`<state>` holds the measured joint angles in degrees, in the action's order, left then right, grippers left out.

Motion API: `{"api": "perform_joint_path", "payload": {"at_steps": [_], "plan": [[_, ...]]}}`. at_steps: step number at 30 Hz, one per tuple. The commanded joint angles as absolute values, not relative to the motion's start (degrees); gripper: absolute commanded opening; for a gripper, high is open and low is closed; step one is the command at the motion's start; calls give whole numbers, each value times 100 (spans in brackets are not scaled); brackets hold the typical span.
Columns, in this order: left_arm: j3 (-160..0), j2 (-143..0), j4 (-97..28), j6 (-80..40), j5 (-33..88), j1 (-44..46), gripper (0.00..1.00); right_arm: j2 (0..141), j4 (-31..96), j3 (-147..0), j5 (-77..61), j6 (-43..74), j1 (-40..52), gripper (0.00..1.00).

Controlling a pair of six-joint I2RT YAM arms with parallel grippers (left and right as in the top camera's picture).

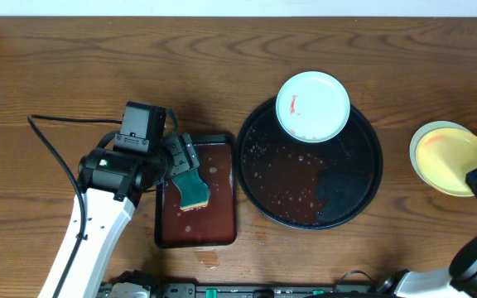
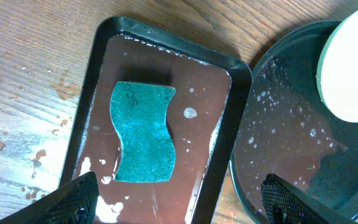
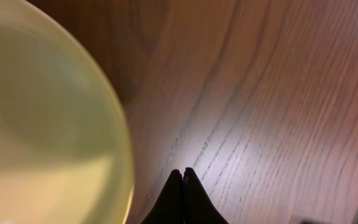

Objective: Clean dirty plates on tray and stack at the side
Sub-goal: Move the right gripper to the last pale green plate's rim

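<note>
Left gripper [image 1: 185,161] hangs, fingers spread wide, over a green sponge [image 2: 143,132] lying in the wet red-brown tray [image 2: 197,155]. To the right, on the black tray [image 1: 350,190], a red-smeared white plate [image 1: 313,105] overlaps the far rim, so scrubbing there might tip it off. Far right, the right gripper [image 3: 182,193], fingers pressed together on nothing, sits beside the yellow plate [image 1: 450,157] and could knock it.

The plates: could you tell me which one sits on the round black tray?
The mint-white plate with a red smear lies on the tray; the yellow plate rests off it, to the right.
</note>
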<state>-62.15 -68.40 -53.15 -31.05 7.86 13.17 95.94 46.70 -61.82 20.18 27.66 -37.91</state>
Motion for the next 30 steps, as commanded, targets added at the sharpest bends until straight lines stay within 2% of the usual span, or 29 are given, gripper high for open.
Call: {"api": "perform_joint_path", "payload": {"at_steps": [1,5,8,12,15,20,22,25,30], "plan": [[-6226,-6847,-5325,-3024,836,1293,84,9988,4482,-6132,2008,2838,-3820,1],[-6226,-6847,-5325,-3024,836,1293,84,10001,4023,-6176,73,1697,-3778,1],[-6226,-6847,-5325,-3024,836,1293,84,9596,4010,-6254,-1033,1450,-3710,1],[-6226,-6847,-5328,-3024,836,1293,84,8735,4108,-6257,-1949,1297,-3483,1],[-6226,-6847,-5325,-3024,836,1293,84,8224,4066,-6257,-2410,939,-3052,5],[-6226,-6847,-5325,-3026,836,1293,84,8058,3918,-6243,-2206,285,-1769,17],[-6226,-6847,-5325,-3024,836,1293,84,8211,3675,-6208,-1608,290,-1227,29],[-6226,-6847,-5328,-3024,834,1293,84,8613,3155,-6176,-720,292,-637,40],[-6226,-6847,-5325,-3024,836,1293,84,9612,2067,-6176,-602,263,-54,39]]}}
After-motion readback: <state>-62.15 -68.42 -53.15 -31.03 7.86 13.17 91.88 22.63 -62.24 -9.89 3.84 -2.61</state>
